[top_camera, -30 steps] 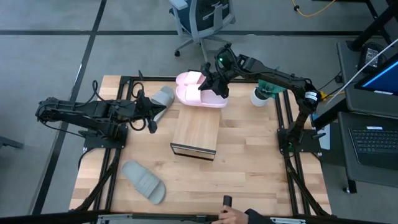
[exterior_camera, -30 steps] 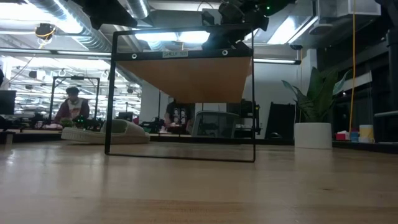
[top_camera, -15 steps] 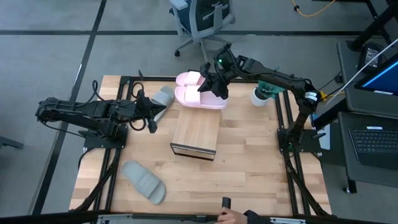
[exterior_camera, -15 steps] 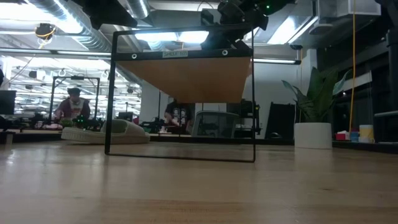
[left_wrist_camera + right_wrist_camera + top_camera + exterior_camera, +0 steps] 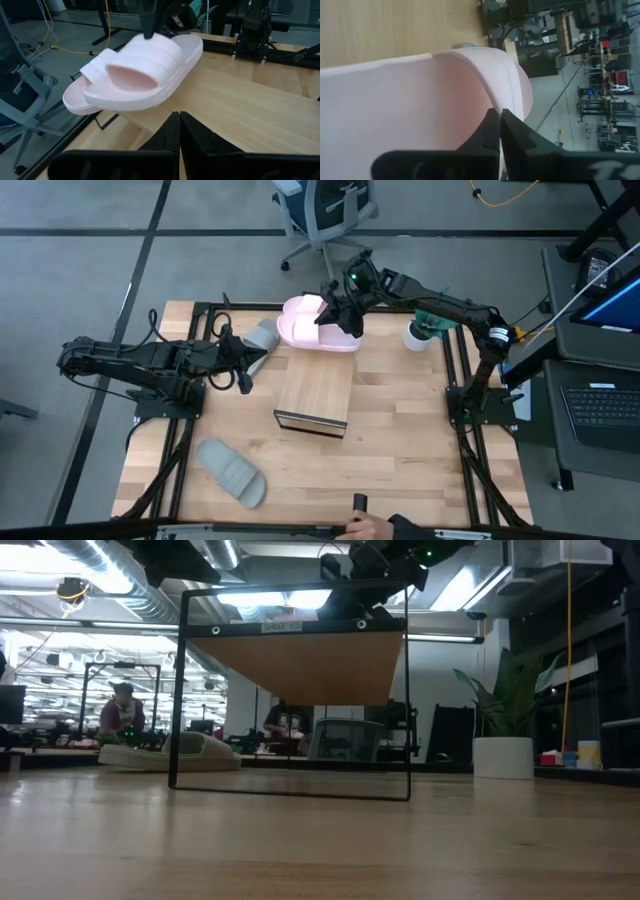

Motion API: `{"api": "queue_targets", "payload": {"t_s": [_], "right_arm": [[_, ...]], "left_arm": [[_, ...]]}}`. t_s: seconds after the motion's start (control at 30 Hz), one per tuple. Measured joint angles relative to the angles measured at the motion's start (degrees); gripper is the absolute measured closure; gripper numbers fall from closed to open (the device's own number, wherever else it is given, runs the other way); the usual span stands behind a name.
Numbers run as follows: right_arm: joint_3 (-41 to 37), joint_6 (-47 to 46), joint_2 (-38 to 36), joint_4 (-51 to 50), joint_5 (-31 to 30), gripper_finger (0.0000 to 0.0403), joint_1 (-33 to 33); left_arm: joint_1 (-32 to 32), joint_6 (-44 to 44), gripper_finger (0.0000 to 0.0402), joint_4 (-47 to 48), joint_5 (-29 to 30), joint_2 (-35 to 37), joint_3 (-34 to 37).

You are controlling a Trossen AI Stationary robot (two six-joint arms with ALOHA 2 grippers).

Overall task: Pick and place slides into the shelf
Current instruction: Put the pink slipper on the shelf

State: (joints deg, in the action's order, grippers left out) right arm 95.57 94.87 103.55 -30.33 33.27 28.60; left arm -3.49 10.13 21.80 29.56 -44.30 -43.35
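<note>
A pale pink slide (image 5: 322,332) hangs at the far end of the shelf (image 5: 313,393), with my right gripper (image 5: 340,313) shut on it. The left wrist view shows this slide (image 5: 145,70) tilted above the wood. A second pink slide (image 5: 298,308) lies partly under it, toward the far edge. One grey-green slide (image 5: 262,337) lies sole down on the table just past my left gripper (image 5: 243,370), which is shut and holds nothing. Another grey-green slide (image 5: 232,470) lies near the front left. My right gripper holds the pink slide by its wide strap (image 5: 150,39), the fingers coming from above and from the table's right. In the right wrist view the shut fingers (image 5: 492,131) meet the strap's pink surface (image 5: 470,95). The slide is tilted; whether its lower edge rests on anything is unclear.
A white pot with a green plant (image 5: 420,332) stands at the far right of the table. A person's hand (image 5: 375,526) holding a dark object reaches over the near edge. An office chair (image 5: 325,215) stands beyond the far edge. Bare tabletop (image 5: 400,440) lies right of the shelf.
My right gripper has tipped slightly and drawn the pink slide a little toward the table's far edge, so it now overlaps more of the second pink slide.
</note>
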Motion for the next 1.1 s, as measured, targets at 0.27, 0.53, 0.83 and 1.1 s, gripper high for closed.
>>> {"api": "queue_targets", "payload": {"t_s": [0.27,0.53,0.83,1.1], "right_arm": [[0.0,0.3,1.9,0.1,-0.2,0.04,0.1],[0.0,1.1,1.8,0.8,-0.5,0.04,0.5],[0.0,1.3,1.8,-0.6,-0.5,0.04,1.0],[0.0,0.3,1.7,-1.2,-0.6,0.0394,1.0]], "left_arm": [[0.0,0.0,0.0401,0.0,0.0,0.0,0.0],[0.0,0.2,0.0401,0.0,0.0,0.0,0.0],[0.0,0.2,0.0401,0.0,0.0,0.0,0.0],[0.0,0.2,0.0401,0.0,0.0,0.0,0.0]]}}
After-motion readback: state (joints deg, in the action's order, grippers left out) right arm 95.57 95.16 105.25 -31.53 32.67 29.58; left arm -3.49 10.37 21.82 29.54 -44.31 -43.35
